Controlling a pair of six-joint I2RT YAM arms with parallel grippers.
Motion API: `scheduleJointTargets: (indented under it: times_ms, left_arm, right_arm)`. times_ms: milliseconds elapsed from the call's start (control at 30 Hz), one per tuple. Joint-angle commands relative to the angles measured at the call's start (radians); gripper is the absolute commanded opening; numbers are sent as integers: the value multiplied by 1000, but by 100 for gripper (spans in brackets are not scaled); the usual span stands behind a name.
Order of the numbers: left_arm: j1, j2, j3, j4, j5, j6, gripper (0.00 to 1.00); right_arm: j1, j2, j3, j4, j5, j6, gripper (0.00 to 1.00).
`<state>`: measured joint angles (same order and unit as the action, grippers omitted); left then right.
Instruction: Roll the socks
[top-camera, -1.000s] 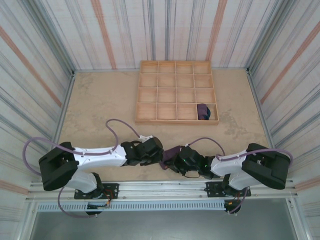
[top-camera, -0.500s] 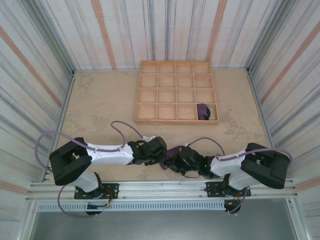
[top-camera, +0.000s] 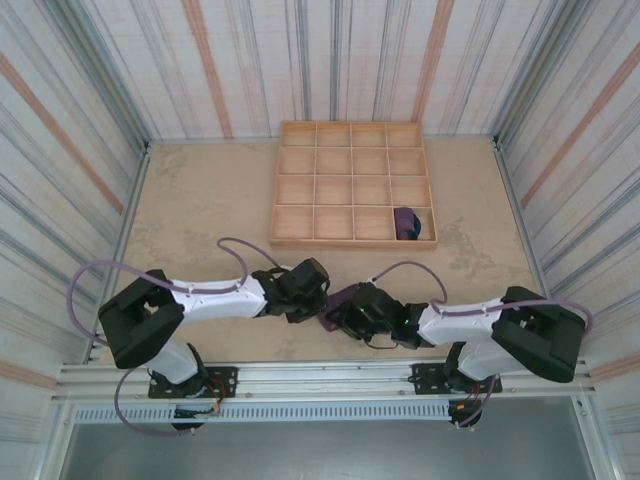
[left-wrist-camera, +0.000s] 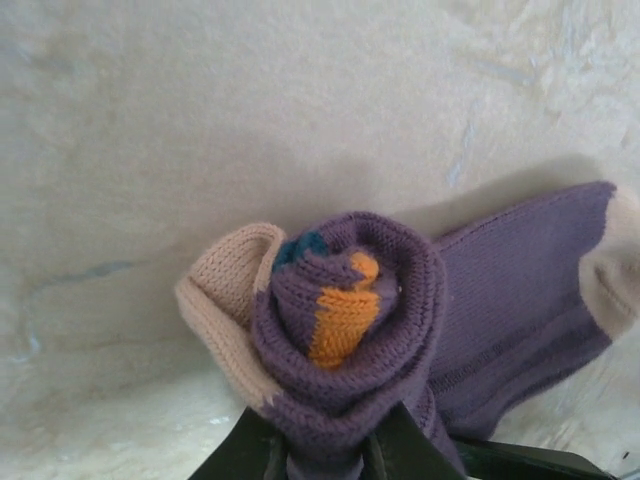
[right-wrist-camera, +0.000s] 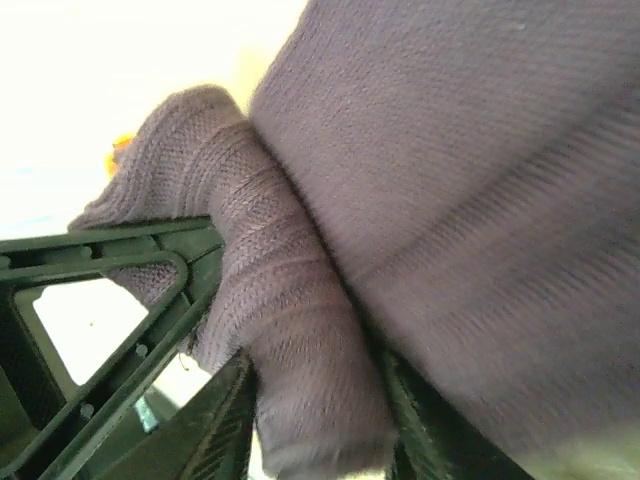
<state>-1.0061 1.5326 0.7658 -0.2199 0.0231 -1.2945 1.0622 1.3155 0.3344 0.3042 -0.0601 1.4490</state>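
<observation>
Left arm moved slightly; left fingers pinch socks, right fingers grip unclear; beige table, striped walls.

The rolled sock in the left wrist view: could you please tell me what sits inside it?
At the core of the roll, an orange patch and a sliver of teal show. Deeper layers are hidden by the purple knit wound around them.

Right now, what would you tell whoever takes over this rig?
Left gripper: shut on the half-rolled socks, low over the table near its front edge.
Right gripper: sock fabric lies between its fingers; grip unclear.
Done: one rolled bundle sits in the tray, near-right corner compartment.
Left to do: finish this roll; a flat tail is not yet rolled in.
</observation>
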Motion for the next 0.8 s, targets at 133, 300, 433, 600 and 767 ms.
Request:
scheduleJointTargets:
  times_ms: [133, 300, 433, 600, 767]
  left_arm:
    - [155, -24, -23, -211, -37, 84, 0]
    - [247, -11, 22, -257, -22, 137, 0]
    - [288, -27, 26, -265, 12, 146, 0]
    - [288, -23, 46, -314, 44, 124, 0]
    - [281, -22, 52, -327, 65, 93, 0]
  right_arm:
    - [-70, -67, 87, -449, 180, -444, 59]
    - [-74, -87, 170, -368, 219, -737, 62]
    - [-66, -78, 160, -215, 212, -942, 65]
    - [19, -14, 140, -36, 258, -1209, 68]
    - [128, 106, 164, 77, 355, -1379, 68]
